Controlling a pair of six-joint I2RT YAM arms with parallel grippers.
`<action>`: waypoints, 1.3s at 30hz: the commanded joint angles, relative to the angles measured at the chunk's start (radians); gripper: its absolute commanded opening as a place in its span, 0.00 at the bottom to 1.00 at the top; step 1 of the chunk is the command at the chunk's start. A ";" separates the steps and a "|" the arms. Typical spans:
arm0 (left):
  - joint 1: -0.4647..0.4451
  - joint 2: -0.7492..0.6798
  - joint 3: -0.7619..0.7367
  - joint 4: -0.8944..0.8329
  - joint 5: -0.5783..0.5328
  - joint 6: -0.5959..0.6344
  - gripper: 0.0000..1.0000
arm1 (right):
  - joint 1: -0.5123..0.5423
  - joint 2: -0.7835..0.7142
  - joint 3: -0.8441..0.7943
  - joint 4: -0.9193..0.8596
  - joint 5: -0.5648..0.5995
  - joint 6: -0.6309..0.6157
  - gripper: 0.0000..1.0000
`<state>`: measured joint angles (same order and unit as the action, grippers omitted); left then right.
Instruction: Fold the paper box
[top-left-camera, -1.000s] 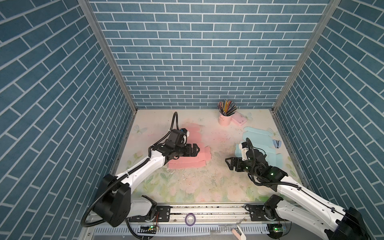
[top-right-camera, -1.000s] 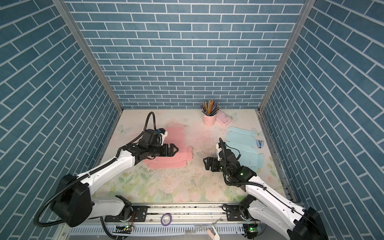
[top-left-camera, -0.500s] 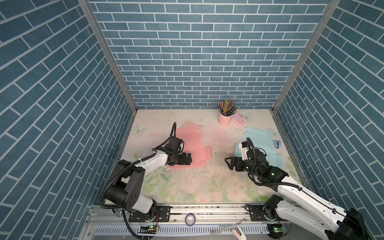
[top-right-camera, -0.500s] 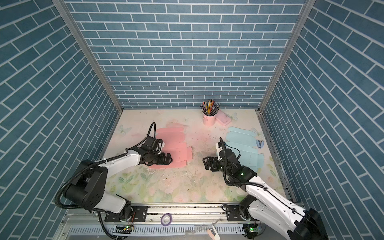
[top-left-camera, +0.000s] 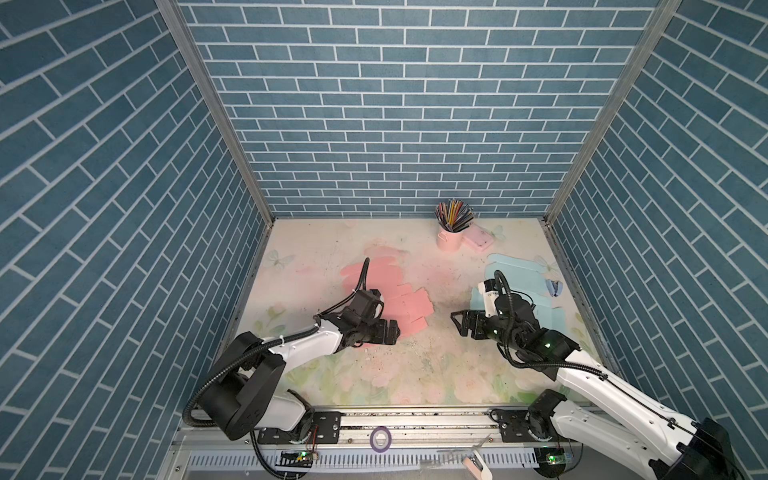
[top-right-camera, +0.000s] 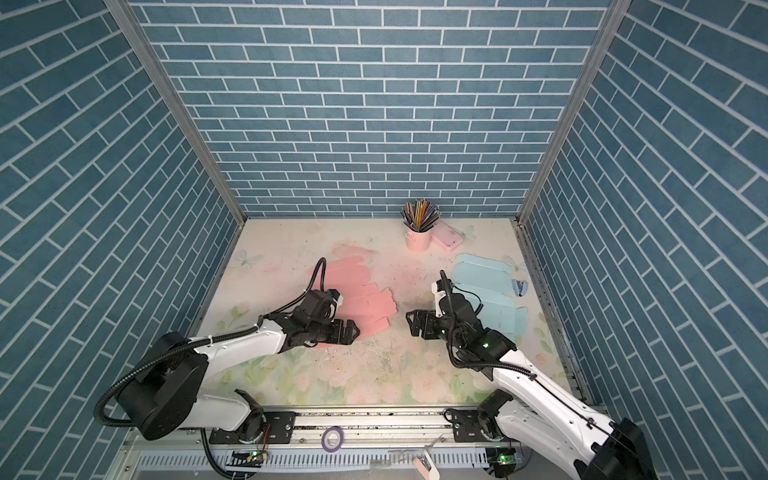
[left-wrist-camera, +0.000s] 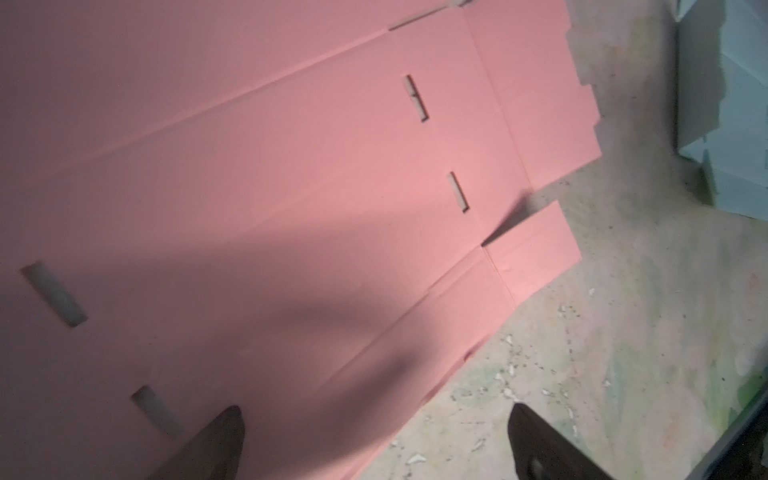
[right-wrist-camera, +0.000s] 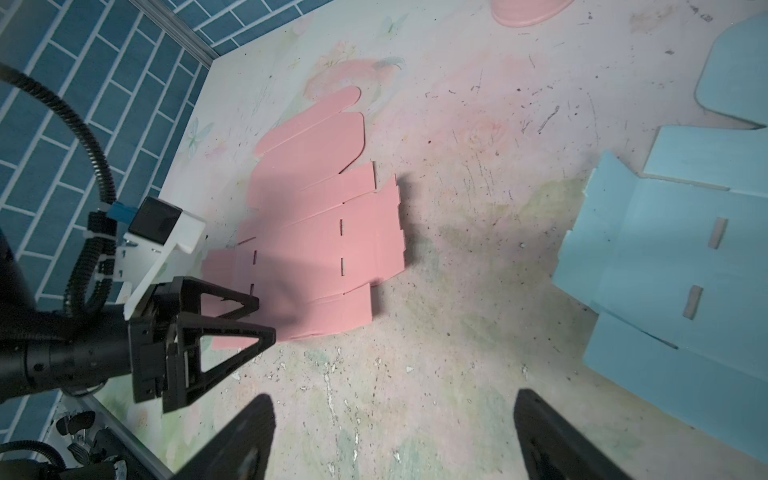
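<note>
The left hand (top-left-camera: 392, 332) hovers low, its jaws spread wide and gripping nothing. In the left wrist view one finger (left-wrist-camera: 220, 440) is over the pink paper box blank (left-wrist-camera: 291, 187) and the other is over bare worktop (left-wrist-camera: 623, 332), so the sheet's near edge runs between them. Whether a finger touches the paper cannot be told. The blank lies unfolded and mostly flat, stretching away beyond that hand, with its slots and creases showing. Across a bare strip of worktop, the right hand (top-left-camera: 457, 324) points toward the left hand, jaws likewise wide apart and empty, clear of the pink sheet. Just behind the right hand lies a light blue box blank (top-left-camera: 515, 274), also unfolded. Farther beyond it stands a pink pencil cup (top-left-camera: 449, 240).
</note>
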<state>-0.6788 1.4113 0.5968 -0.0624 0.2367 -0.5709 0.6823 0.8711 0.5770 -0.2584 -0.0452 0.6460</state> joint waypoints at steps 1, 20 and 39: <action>-0.107 0.046 -0.026 0.120 0.043 -0.194 0.99 | -0.026 -0.015 0.005 -0.019 0.006 -0.015 0.91; 0.163 0.089 0.243 -0.121 0.095 0.098 0.98 | -0.075 0.068 -0.091 0.074 -0.151 0.071 0.86; 0.042 0.093 0.029 0.024 0.058 -0.043 0.95 | -0.070 0.337 -0.161 0.373 -0.292 0.166 0.77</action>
<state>-0.5900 1.5124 0.6765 -0.0311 0.3099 -0.5339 0.6098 1.1774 0.4290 0.0387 -0.3096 0.7639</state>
